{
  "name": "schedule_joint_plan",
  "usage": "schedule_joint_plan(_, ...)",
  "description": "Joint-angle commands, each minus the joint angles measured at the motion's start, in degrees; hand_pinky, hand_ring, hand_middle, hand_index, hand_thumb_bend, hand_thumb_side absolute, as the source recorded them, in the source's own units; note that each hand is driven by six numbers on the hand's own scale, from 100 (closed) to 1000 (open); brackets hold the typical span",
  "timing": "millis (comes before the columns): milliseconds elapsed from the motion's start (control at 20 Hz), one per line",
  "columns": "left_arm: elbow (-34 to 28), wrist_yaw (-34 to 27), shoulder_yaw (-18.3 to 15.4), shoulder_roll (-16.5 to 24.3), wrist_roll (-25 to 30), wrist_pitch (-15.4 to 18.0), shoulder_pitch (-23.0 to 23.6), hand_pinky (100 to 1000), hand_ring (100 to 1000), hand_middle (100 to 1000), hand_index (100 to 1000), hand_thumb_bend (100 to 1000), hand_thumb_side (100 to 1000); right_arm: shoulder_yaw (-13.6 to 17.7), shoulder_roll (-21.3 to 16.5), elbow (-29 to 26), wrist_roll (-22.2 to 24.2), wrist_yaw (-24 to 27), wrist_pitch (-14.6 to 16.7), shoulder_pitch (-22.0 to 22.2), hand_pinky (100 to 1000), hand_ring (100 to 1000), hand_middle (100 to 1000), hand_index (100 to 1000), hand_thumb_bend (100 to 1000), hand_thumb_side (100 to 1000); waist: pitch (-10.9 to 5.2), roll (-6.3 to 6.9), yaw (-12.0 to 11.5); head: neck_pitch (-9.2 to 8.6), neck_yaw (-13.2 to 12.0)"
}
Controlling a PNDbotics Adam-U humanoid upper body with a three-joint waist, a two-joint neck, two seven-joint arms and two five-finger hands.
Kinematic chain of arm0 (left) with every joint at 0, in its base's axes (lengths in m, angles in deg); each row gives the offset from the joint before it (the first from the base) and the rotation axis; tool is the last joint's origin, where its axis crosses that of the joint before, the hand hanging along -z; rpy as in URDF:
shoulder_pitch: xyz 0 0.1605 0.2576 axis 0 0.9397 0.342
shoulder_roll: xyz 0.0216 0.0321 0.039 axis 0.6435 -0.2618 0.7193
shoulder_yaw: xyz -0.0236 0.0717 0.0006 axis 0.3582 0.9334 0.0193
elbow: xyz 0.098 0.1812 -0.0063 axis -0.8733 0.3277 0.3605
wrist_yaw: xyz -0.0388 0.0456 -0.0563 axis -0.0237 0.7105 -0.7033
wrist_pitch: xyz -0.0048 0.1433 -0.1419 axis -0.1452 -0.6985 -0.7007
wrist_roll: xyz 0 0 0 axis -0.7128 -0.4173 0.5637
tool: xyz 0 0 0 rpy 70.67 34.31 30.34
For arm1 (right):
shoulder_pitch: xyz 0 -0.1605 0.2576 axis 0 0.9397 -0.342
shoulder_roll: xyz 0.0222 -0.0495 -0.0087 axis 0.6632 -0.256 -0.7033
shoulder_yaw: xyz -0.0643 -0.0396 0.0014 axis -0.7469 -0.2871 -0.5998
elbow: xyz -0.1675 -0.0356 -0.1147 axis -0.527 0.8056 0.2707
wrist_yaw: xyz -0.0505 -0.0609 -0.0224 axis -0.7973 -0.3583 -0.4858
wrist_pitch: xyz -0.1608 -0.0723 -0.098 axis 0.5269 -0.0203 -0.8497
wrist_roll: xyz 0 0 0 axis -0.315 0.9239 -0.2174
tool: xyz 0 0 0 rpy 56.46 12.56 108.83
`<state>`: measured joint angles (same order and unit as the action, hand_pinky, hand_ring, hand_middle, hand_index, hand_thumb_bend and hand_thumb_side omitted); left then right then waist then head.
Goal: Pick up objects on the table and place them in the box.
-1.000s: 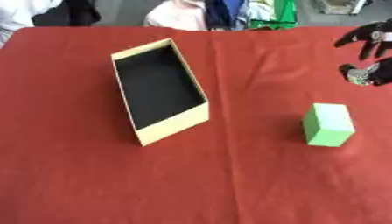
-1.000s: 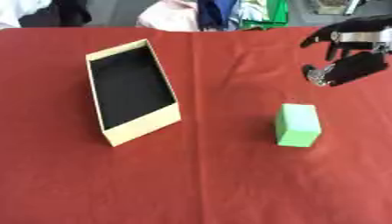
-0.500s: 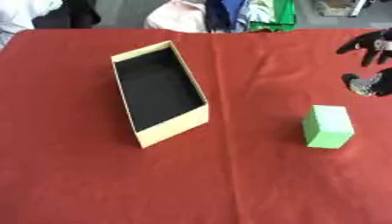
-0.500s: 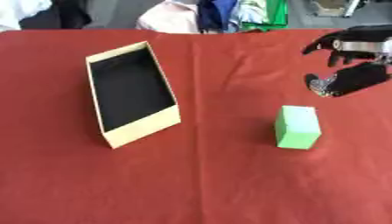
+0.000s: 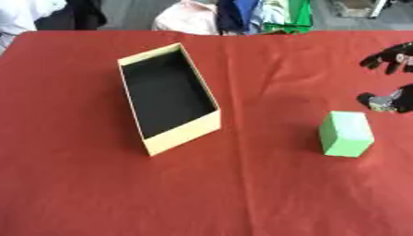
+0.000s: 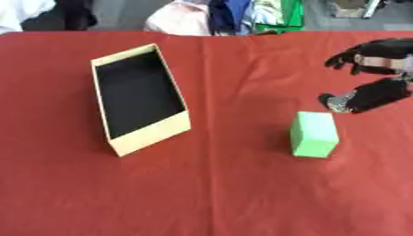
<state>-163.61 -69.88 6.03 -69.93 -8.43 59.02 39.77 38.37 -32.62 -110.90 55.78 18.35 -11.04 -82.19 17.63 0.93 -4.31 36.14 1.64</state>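
A light green block (image 6: 314, 134) stands on the red tablecloth right of centre. An open cream box (image 6: 138, 98) with a black inside lies left of centre, with nothing in it. My right hand (image 6: 373, 76) hovers just behind and to the right of the block, apart from it. Its fingers are spread, the thumb held low and the other fingers above, with nothing between them. My left hand shows in neither view.
The red cloth (image 6: 206, 193) covers the whole table. People and coloured clothing (image 6: 242, 14) show beyond the far edge. Nothing else lies on the cloth.
My right hand has come down and nearer to the green block. The block and the box have not moved.
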Motion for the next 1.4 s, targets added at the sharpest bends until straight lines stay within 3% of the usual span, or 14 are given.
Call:
schedule_joint_plan(50,-1.11,0.12,-0.18,1.21,0.17,0.10,-0.41,563,618,593,715,100,367,1.22,-2.20,-0.82,0.25,-1.18,-0.01,-0.19,819,850,912,1000,246,764,-1.64,-0.72,0.10,-0.29,-0.34)
schedule_joint_plan(350,-1.11,0.23,-0.22,1.22,0.19,0.04,-0.24,563,618,593,715,100,369,1.27,-1.78,-0.98,0.20,-2.00,0.46,0.83,816,842,891,1000,230,755,-1.66,-0.79,0.45,0.03,-0.61)
schedule_joint_plan(450,-1.11,0.26,-0.24,1.21,0.20,-0.01,-0.20,563,618,593,715,100,370,1.62,-1.59,-1.01,-0.33,-0.95,0.32,1.37,807,833,882,1000,217,717,-1.67,-0.87,0.54,0.17,-0.76)
schedule_joint_plan(500,-1.11,0.28,-0.26,1.23,0.19,-0.02,-0.20,563,618,593,715,100,370,1.71,-1.53,-1.06,-0.64,-0.41,0.30,1.62,805,831,882,1000,205,645,-1.67,-0.91,0.57,0.20,-0.82)
schedule_joint_plan(700,-1.11,0.32,-0.28,1.24,0.21,-0.07,-0.27,563,618,593,715,100,376,1.54,-1.24,-1.40,-0.07,2.70,1.38,2.26,812,838,900,1000,197,527,-1.67,-1.06,0.64,0.15,-0.95)
schedule_joint_plan(1050,-1.11,0.48,-0.38,1.32,0.21,-0.11,-0.18,563,618,593,715,100,365,2.41,-1.70,-2.53,0.25,6.31,2.67,3.56,815,841,908,1000,198,514,-1.78,-1.20,0.96,0.33,-1.13)
schedule_joint_plan(1400,-1.11,0.51,-0.35,1.34,0.30,-0.18,-0.01,563,618,593,715,100,367,2.11,-1.74,-4.10,-0.04,4.49,3.61,4.28,822,841,908,1000,238,434,-1.90,-1.11,1.29,0.68,-1.12)
